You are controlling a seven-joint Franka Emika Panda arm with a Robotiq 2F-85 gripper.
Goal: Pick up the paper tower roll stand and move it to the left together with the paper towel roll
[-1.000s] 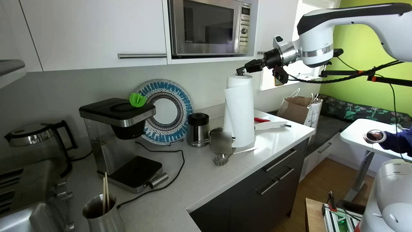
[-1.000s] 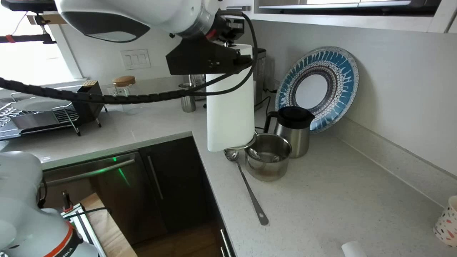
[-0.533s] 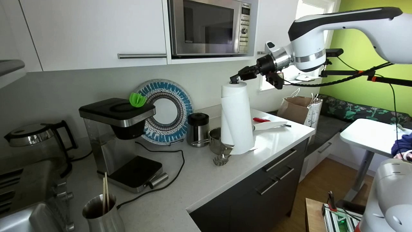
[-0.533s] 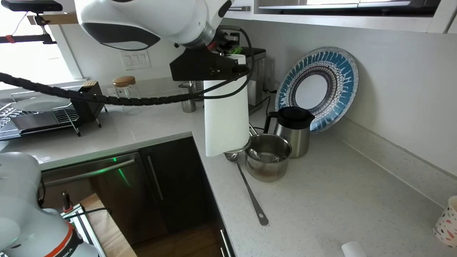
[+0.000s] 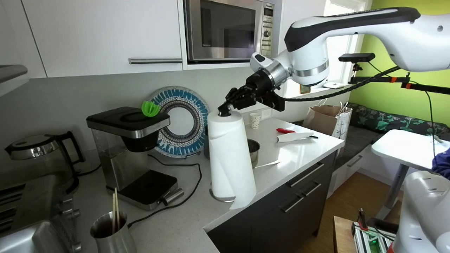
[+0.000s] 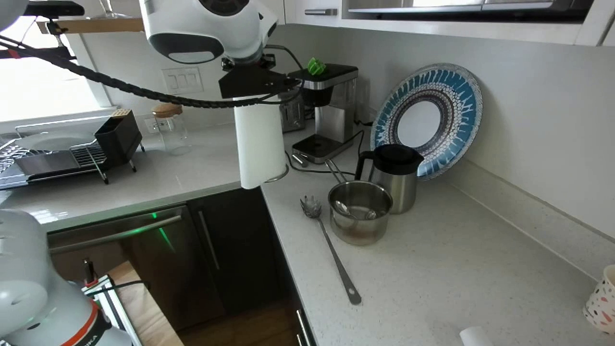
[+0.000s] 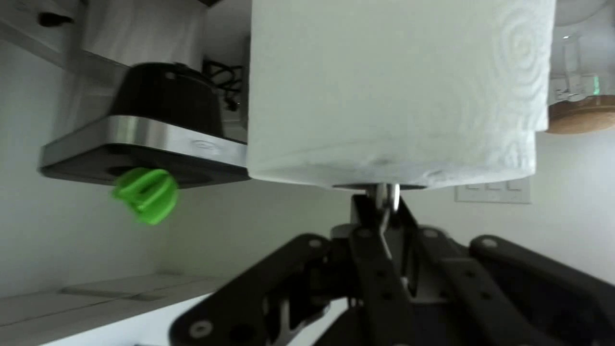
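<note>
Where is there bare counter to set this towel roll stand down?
Bare: the counter between the black cord, the chopstick cup and the inner corner; also between the pasta fork and the spotted cup. Crowded: around the pot, carafe and patterned plate.

The arm is white and rounded, with curved black trim and silver collars. The cable is black and ribbed. In an exterior view, near left, the white base has an orange-red band beside a black, white-lettered strip. The gripper is black, its links set with round pale screws.
</note>
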